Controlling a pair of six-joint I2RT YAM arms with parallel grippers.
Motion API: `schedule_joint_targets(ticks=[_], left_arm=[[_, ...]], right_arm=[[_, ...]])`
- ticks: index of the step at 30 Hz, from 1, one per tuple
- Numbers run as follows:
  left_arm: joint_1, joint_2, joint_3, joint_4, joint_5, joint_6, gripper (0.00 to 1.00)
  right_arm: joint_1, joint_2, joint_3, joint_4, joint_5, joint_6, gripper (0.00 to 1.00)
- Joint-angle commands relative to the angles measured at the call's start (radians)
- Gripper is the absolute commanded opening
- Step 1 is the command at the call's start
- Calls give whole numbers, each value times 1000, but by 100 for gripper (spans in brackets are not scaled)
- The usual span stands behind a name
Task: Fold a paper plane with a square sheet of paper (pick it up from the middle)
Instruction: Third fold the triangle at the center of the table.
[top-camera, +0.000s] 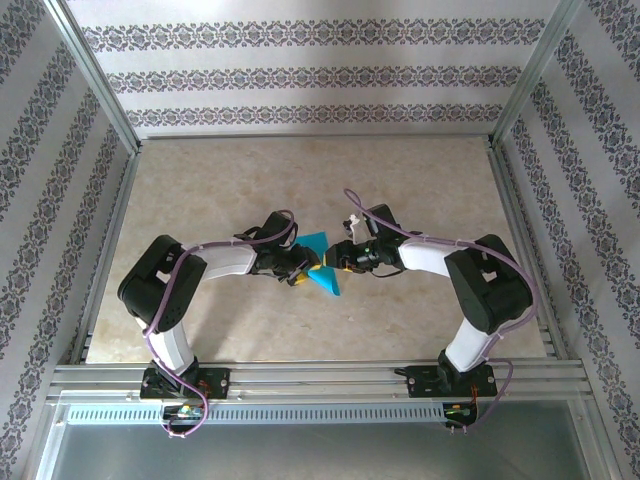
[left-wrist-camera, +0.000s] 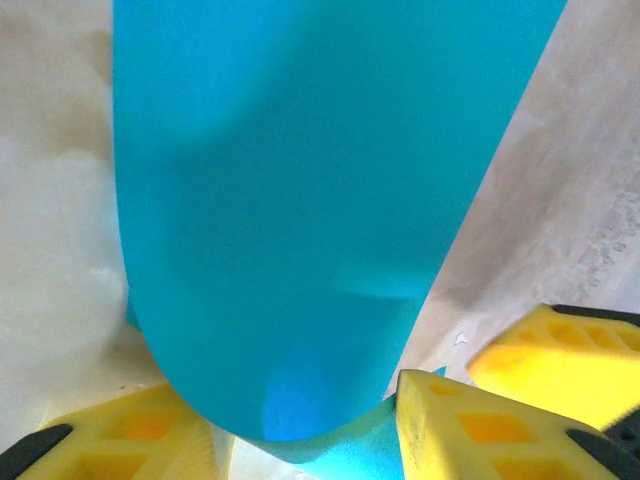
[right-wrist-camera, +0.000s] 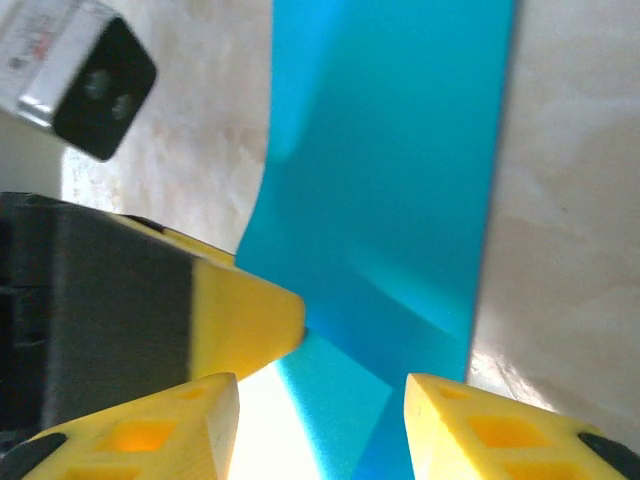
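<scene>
The folded blue paper (top-camera: 326, 282) sits between the two grippers over the middle of the surface (top-camera: 200, 180). The right gripper (right-wrist-camera: 320, 400) stands open around one strip of it. The left gripper (left-wrist-camera: 305, 420) brackets a curled fold, but I cannot tell whether it clamps.

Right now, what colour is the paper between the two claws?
The paper is plain teal-blue, clearest from the left wrist.

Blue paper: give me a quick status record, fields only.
object: blue paper, creased and curled
position: between the two arms, resting on the table
left pincer: paper fills the gap between its fingers; grip unclear
right pincer: open, paper strip between the fingers, light showing on one side
</scene>
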Motion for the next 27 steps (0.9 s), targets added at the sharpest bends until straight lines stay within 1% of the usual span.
schedule_joint_targets(ticks=[1, 5, 8, 11, 18, 21, 27], left_arm=[[-9, -22, -17, -4, -25, -22, 46], [-9, -20, -18, -1, -27, -23, 46], [-9, -18, -16, -1, -28, -23, 46], [-9, -18, -17, 0, -29, -26, 45], [-9, -18, -17, 2, -29, -27, 45], [-9, -18, -17, 1, -28, -28, 45], [-9, -18, -16, 5, -29, -29, 45]], right_arm=[[-14, 20, -12, -5, -45, 20, 48], [-14, 29, -10, 15, -103, 18, 47], [-14, 33, -16, 11, -132, 9, 44], [-14, 28, -32, 4, -134, 5, 42], [-14, 18, -54, -14, -88, 8, 41], [-11, 25, -46, -6, -105, 9, 41], [0, 59, -19, -3, -127, 9, 37]])
